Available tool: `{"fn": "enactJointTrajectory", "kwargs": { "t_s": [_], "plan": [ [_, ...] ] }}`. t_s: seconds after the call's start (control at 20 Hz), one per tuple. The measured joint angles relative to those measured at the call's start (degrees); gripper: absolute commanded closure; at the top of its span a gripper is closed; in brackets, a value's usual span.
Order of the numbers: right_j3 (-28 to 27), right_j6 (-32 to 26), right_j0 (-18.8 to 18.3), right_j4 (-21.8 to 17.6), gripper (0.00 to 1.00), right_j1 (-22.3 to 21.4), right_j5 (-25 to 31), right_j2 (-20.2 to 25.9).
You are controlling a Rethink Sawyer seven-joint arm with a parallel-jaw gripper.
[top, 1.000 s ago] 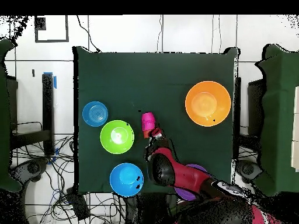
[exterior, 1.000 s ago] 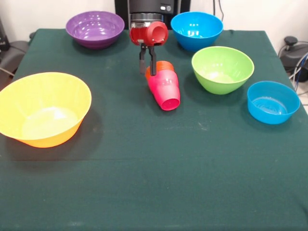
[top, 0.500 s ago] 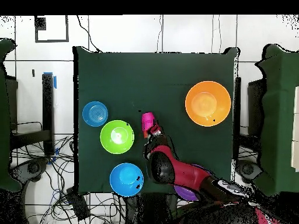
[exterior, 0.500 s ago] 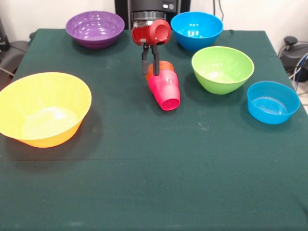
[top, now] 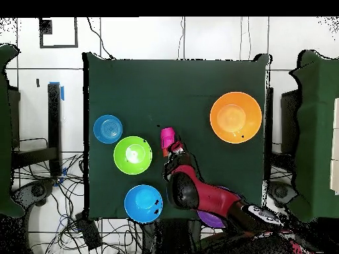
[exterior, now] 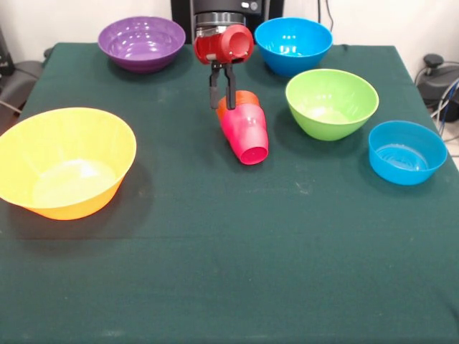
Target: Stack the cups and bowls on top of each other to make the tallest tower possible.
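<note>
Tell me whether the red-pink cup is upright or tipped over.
Tipped over. The red-pink cup lies on its side on the table, its closed base facing the front camera.

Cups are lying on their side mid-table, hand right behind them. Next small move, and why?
Probably lower the hand a little and close on the orange cup. The red-pink cup lies tipped over with the orange one nested at its far end. The fingers look slightly parted, just above and behind the orange cup, holding nothing. The pair must stand upright before any bowl goes on.
</note>
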Motion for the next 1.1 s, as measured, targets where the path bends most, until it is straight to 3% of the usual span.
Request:
{"fn": "enactJointTrajectory", "kwargs": {
  "t_s": [0.8,1.1],
  "plan": [
    [2.97,0.0,-0.11,-3.59,0.0,3.11,-1.78,-2.39],
    [3.26,0.0,-0.13,-6.17,0.0,5.76,-8.0,-3.99]
  ]
}}
